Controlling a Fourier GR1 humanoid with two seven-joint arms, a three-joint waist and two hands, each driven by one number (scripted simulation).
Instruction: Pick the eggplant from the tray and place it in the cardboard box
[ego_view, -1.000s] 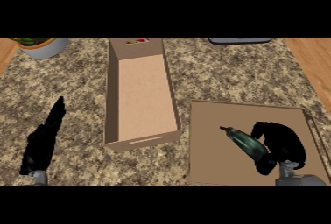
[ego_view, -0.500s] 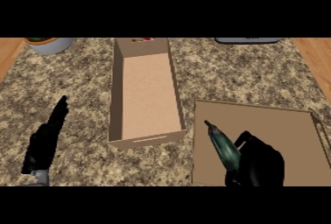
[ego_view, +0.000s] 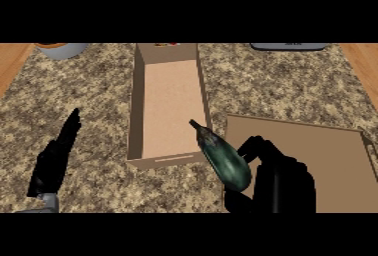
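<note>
Speckled granite counter (ego_view: 295, 85) with wood strips (ego_view: 11, 62) at both sides

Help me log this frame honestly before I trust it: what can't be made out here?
- Head view: the lower end of the eggplant covers part of the right hand, so the contact there is hidden.
- The grey bowl and a dark object are cut off by the top edge.
- A small red item at the cardboard box's far end is too small to identify.
- The left hand rests open, edge-on.

Right robot hand (ego_view: 280, 177) curled around eggplant (ego_view: 221, 157), held between cardboard box (ego_view: 136, 105) and tray (ego_view: 332, 150). Left robot hand (ego_view: 55, 157) open, resting on bench (ego_view: 288, 85).
</note>
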